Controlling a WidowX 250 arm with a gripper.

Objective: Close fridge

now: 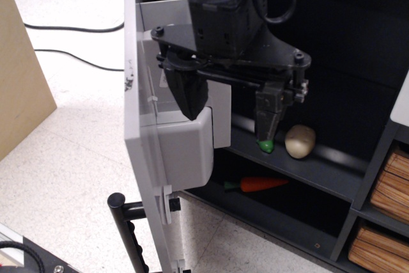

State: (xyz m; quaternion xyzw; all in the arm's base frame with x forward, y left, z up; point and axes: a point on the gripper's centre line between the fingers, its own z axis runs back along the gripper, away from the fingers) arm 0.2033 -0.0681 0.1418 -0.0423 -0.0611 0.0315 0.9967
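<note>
The fridge stands open. Its light grey door (136, 151) is swung out and seen edge-on, with a white inner door bin (186, 148) facing the black cabinet (345, 75) and the black bar handle (128, 228) at the lower left. My gripper (228, 119) hangs from above at the door's inner side, jaws open. Its left black finger (188, 97) sits just above the bin's top, and its right finger (266, 133) hangs over the cabinet shelf. Nothing is held.
A beige round toy (300, 140) lies on the cabinet shelf (332, 174) and a toy carrot (259, 184) on the level below. Wooden-coloured boxes (390, 190) in black shelving stand at the right. Black cables (70, 28) run over the floor at left, beside a brown board (19, 75).
</note>
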